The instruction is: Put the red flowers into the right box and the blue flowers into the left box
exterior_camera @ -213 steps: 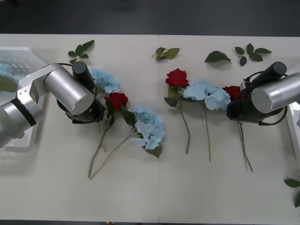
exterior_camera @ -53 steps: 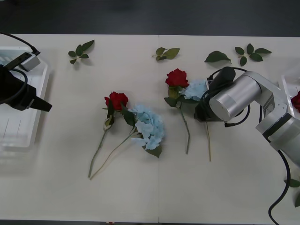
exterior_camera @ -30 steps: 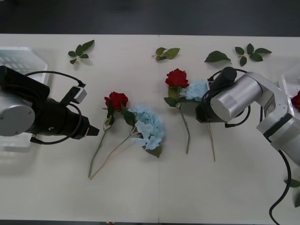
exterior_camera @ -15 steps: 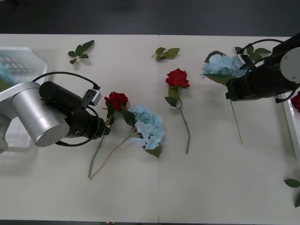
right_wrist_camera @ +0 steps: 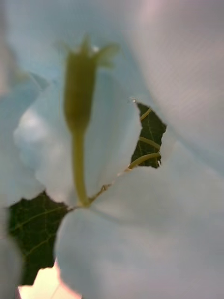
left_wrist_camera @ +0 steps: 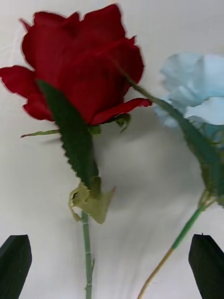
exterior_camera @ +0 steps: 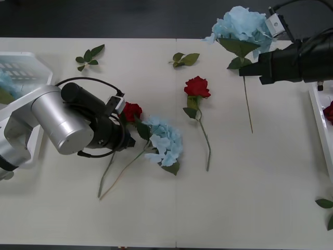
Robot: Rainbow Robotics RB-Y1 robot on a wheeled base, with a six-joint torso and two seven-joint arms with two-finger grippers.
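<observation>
Two arms working over a pale surface (exterior_camera: 218, 208), left gripper (left_wrist_camera: 111, 261) hovering with fingers spread around a red rose's (left_wrist_camera: 79, 70) stem, right gripper (exterior_camera: 244, 70) gripping a blue hydrangea (exterior_camera: 240, 25), lifting it near the right box (exterior_camera: 321, 125).

Front view: even, bright overhead light on table (exterior_camera: 218, 208); soft short shadows under stems, dim dark band across top of frame. Mild sheen on left arm's metal housing (exterior_camera: 60, 122). Right wrist view: heavy blur, pale blue petals (right_wrist_camera: 140, 219) pressed close to lens, washed out. Left wrist view: rose (left_wrist_camera: 81, 70) fairly sharp, soft shadow on table beneath.
</observation>
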